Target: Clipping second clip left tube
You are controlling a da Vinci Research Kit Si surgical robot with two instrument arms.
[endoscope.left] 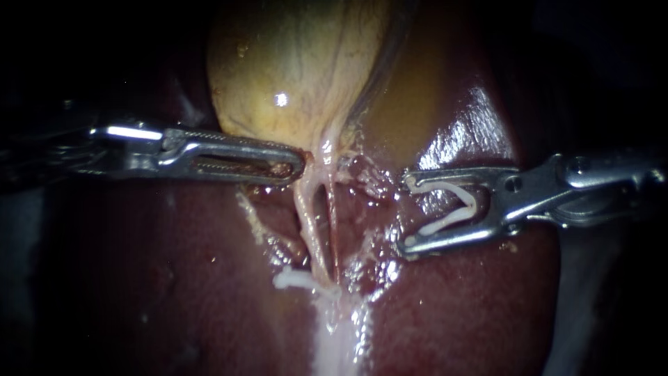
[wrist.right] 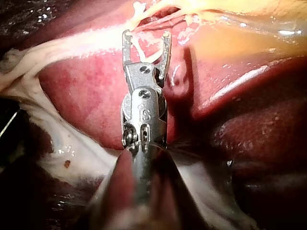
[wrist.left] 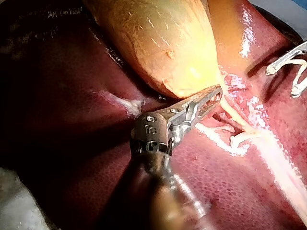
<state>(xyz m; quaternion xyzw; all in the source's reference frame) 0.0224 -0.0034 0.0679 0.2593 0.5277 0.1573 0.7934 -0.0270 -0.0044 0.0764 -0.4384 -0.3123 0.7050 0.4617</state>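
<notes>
Left instrument (endoscope.left: 298,164) clamped on gallbladder (endoscope.left: 292,69) neck; right instrument (endoscope.left: 407,214) (jaws spread wide) holds white clip (endoscope.left: 452,207) w/ both jaws, nr tubes (endoscope.left: 311,216), not touching.

The gallbladder (endoscope.left: 292,63) is cut off by the endoscope view's upper edge. The shafts of the left instrument (endoscope.left: 296,166) and right instrument (endoscope.left: 407,213) vanish into darkness.

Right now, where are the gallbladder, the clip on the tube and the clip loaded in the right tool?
gallbladder (endoscope.left: 292,69), endoscope view, its yellow body.
clip on the tube (endoscope.left: 289,278), endoscope view, its white free end.
loaded clip (endoscope.left: 474,204), endoscope view, its bend.
</notes>
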